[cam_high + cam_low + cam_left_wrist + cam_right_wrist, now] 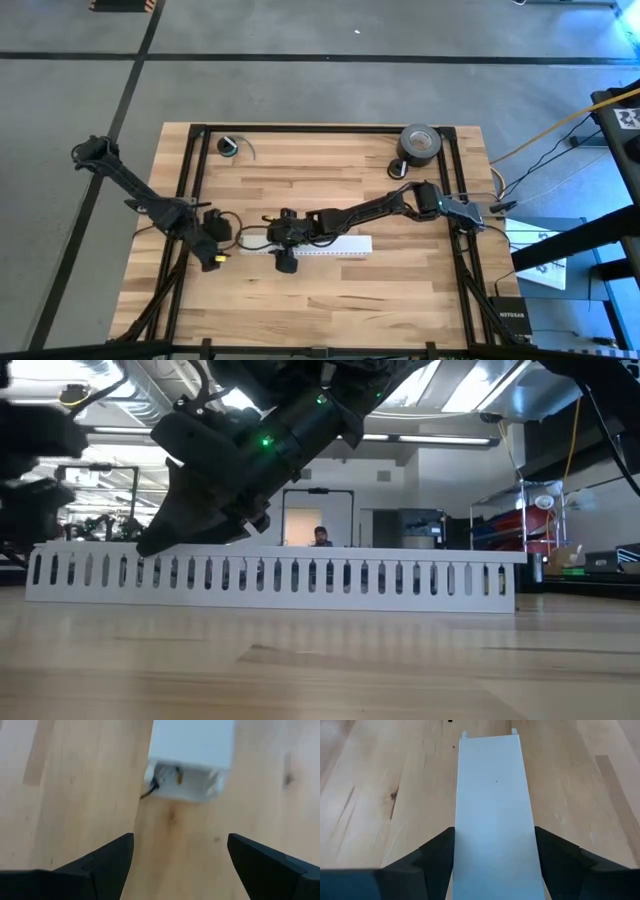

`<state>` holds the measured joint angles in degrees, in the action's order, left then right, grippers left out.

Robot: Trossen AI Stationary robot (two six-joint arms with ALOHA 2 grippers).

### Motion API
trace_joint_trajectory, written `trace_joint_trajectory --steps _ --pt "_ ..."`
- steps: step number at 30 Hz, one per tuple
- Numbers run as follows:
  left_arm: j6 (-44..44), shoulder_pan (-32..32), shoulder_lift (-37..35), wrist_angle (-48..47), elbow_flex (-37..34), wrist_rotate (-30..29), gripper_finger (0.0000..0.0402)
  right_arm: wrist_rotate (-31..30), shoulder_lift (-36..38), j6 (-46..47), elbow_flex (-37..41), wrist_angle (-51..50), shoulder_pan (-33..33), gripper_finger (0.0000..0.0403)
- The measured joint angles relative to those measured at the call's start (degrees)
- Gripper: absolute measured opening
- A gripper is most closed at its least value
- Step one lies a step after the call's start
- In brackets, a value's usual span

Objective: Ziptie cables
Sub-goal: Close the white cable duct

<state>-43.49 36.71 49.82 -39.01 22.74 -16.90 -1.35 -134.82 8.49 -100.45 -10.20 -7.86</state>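
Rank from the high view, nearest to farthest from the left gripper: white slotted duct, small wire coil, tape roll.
From the left gripper:
1. White slotted duct, just beside it at table centre.
2. Small wire coil, far edge on the left arm's side.
3. Tape roll, far corner on the right arm's side.

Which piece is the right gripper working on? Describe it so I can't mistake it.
On the wooden table, look near the middle: a long white slotted duct lies crosswise, the right gripper straddling its smooth lid. It is the only white, straight piece; the grey tape roll sits at the far right corner.
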Motion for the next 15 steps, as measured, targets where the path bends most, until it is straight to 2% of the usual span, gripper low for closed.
trace_joint_trajectory --steps 3,6,15 --pt "-1.0 1.8 0.0 2.8 -3.4 -4.5 0.0306 0.5 0.1 -0.1 0.4 0.6 0.1 0.0233" --pt "2.5 1.3 0.1 10.3 -6.4 -7.2 0.0306 0.5 0.1 -0.7 0.5 1.2 0.1 0.0234" --pt "12.8 -3.7 1.1 24.3 -10.1 -4.2 0.0306 1.0 0.0 -1.4 0.6 1.4 0.1 0.0234"
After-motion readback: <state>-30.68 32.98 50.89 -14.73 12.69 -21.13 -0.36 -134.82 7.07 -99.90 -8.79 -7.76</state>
